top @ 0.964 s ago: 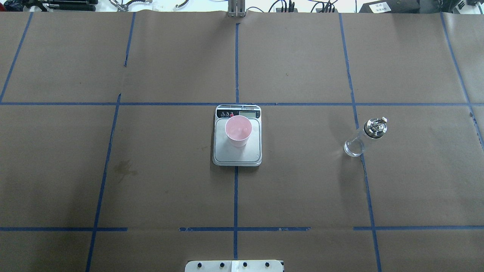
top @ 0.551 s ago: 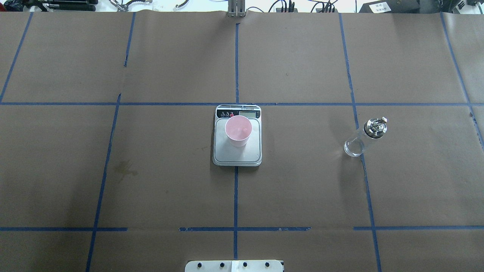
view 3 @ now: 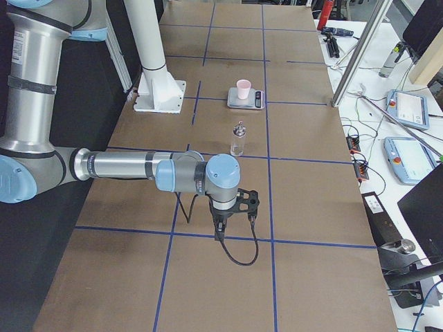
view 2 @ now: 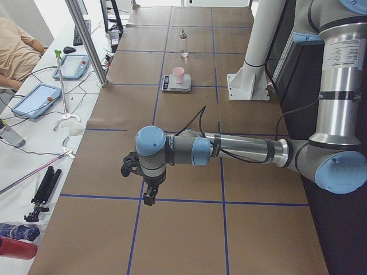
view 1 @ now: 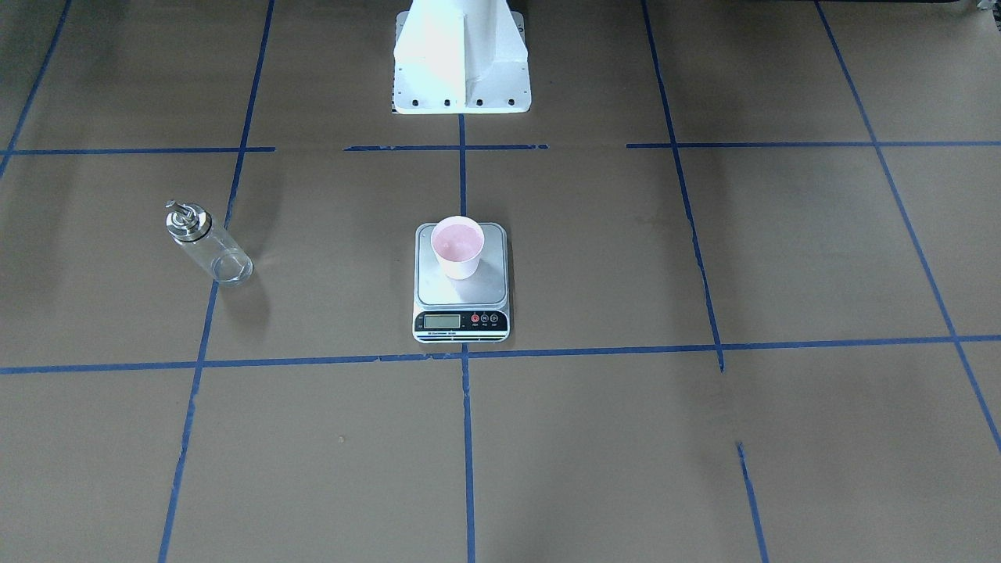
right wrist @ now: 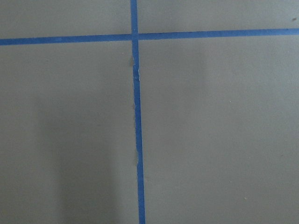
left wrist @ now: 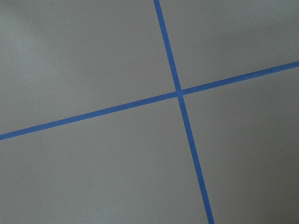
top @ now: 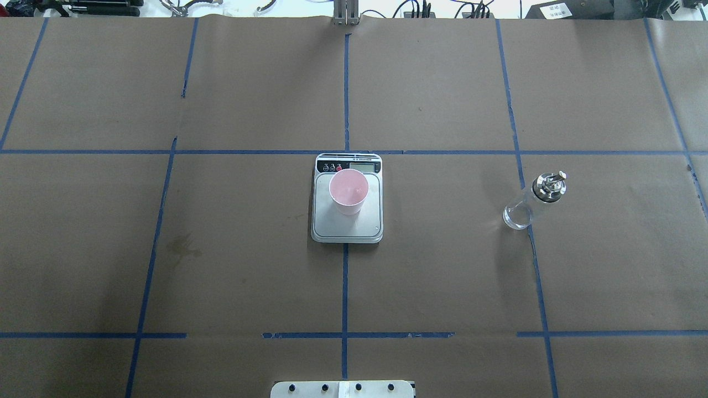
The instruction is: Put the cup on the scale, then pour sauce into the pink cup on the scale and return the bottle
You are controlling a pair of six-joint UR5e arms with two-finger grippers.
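In the overhead view, the pink paper cup (top: pixel 348 190) is sitting upright on the steel platform of the kitchen scale (top: pixel 347 228), toward the display end, at the middle of the table (top: pixel 249 249). Well apart to its right, the glass bottle (top: pixel 530 203) is standing upright on a blue tape line (top: pixel 539 287), its silver pour spout (top: pixel 548 184) on top.

The cup is looking light and easily crushed or tipped, so it is probably best left alone. The bottle is likely heavier, rigid, smooth and breakable. A firm sideways hold around the middle of its glass body, below the metal cap, seems the safest.

Neither arm is reaching over the work area. The left gripper (view 2: pixel 144 184) is hanging over bare paper far from the scale, touching nothing I can see. The right gripper (view 3: pixel 230 209) is hovering on the bottle's side of the table, short of it. Both are showing only in the side views, so I cannot tell how far apart their fingers are.
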